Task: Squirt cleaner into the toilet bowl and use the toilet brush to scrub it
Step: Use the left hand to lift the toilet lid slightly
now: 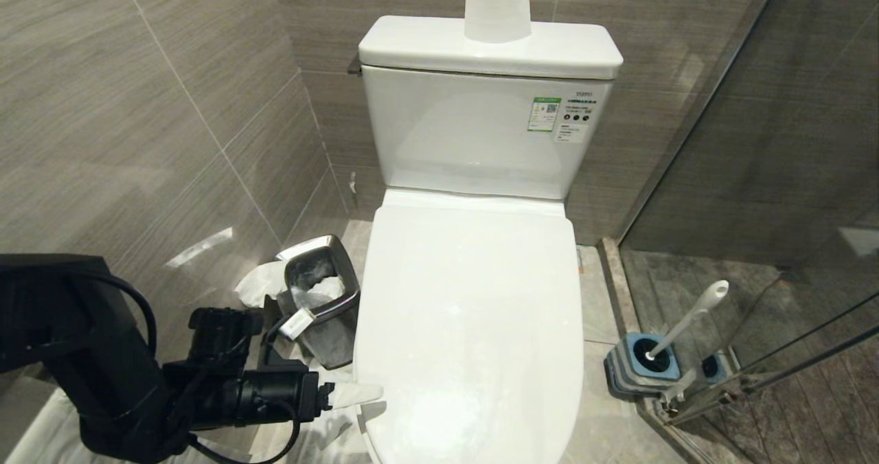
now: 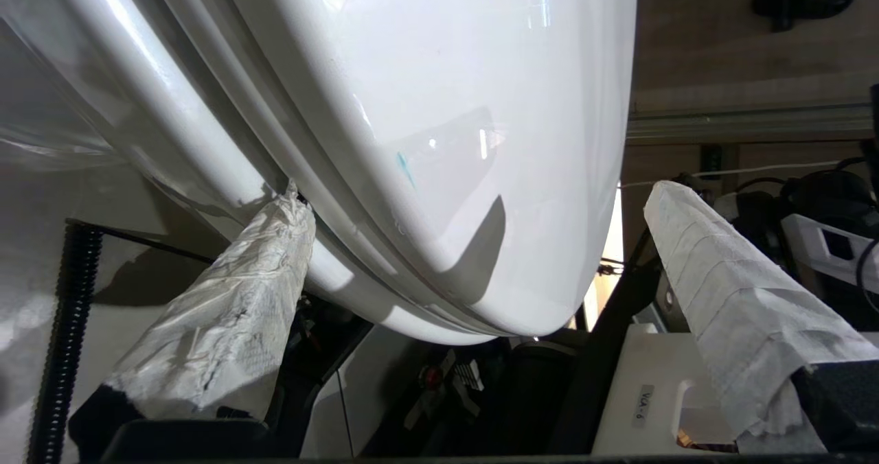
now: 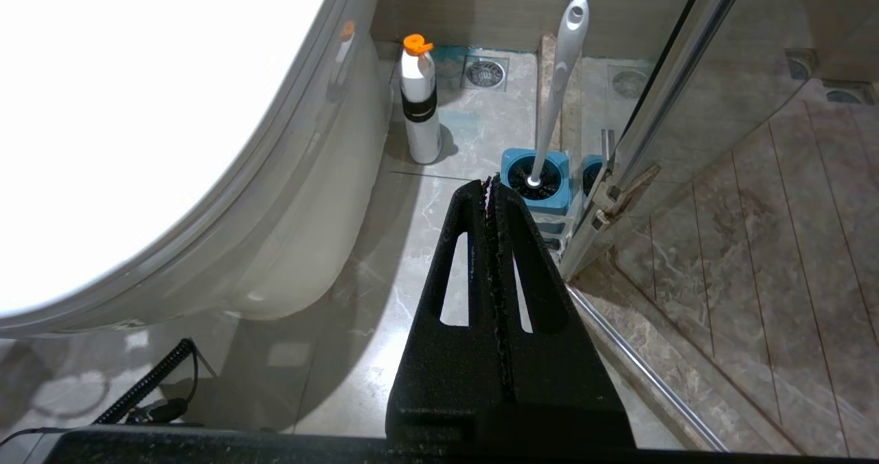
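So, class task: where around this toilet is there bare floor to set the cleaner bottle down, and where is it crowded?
Bare tile lies between the toilet bowl and the toilet brush in its holder, near the cleaner. The other side is crowded: steel bin, loose paper, left tool.

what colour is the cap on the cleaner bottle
Orange, on the cleaner; clearest in the right wrist view.
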You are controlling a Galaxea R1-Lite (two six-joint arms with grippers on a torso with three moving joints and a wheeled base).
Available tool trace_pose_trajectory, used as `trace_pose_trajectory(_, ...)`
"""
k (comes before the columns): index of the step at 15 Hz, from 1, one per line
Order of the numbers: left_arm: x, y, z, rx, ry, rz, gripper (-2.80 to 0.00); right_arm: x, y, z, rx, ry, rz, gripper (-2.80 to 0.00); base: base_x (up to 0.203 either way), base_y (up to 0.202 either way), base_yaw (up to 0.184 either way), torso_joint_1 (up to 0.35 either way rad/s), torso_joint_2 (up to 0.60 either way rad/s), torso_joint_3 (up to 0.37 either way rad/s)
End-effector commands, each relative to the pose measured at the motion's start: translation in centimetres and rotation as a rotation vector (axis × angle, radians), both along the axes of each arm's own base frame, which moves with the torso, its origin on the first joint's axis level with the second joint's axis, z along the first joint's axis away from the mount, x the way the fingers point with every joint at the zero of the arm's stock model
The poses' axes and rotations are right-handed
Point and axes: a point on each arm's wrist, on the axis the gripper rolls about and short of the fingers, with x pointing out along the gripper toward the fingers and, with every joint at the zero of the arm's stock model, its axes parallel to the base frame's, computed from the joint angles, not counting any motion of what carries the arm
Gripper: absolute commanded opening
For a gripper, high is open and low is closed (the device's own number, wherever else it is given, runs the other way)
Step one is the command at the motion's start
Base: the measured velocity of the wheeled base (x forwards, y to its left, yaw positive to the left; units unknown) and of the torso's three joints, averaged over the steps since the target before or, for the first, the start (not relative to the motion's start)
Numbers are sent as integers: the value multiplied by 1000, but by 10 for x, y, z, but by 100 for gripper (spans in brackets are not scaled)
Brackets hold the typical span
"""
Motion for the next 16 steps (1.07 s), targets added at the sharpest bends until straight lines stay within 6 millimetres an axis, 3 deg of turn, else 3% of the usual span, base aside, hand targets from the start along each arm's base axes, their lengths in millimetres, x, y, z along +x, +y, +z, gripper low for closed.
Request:
trace_pose_trajectory(1,0,-4,-3,21,3,5,0,0,0,0,2,1,0,-280,0,0,0,0,0,0)
trace_pose_trajectory(10,-10,-19,-2,-60,119,-77,0,0,0,0,0,1,0,-280,0,0,0,0,0,0)
trace_pose_trajectory(16,-3,-21,21,-163,111,-18,0,0,0,0,0,1,0,-280,0,0,0,0,0,0)
